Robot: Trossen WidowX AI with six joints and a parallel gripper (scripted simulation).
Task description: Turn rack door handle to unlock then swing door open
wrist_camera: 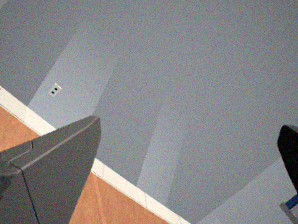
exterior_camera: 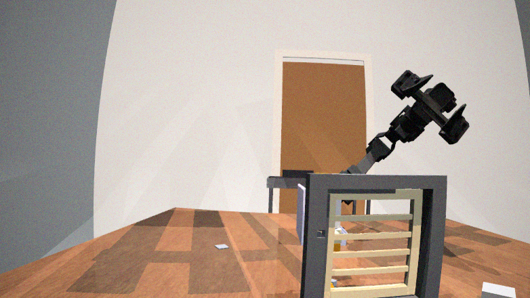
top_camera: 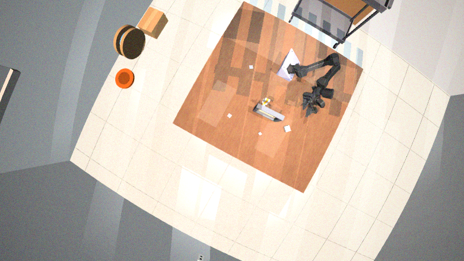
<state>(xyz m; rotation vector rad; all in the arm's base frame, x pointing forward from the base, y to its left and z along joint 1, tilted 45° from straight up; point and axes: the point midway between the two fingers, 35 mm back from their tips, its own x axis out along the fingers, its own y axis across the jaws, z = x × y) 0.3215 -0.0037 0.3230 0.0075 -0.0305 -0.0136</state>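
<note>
The dark grey rack frame (top_camera: 276, 114) (exterior_camera: 434, 182) stands upright on the wooden table. Its cream slatted door (top_camera: 266, 113) (exterior_camera: 371, 253) looks shut, lying within the frame. A small white and yellow handle (top_camera: 266, 101) (exterior_camera: 337, 247) is on the side away from the exterior camera, near the frame's left post; the slats partly hide it and its turn angle is unclear. My gripper (top_camera: 307, 106) (exterior_camera: 448, 91) (wrist_camera: 190, 129) is wide open and empty, raised above and to the right of the frame, touching nothing. The wrist view shows no door or handle.
The arm's pale base plate (top_camera: 291, 56) is behind the frame. Small white blocks lie about on the table (top_camera: 207, 146), one block (top_camera: 286, 129) (exterior_camera: 497, 288) near the frame's right end. A dark wheeled cart (top_camera: 317, 27) stands beyond the table's back edge.
</note>
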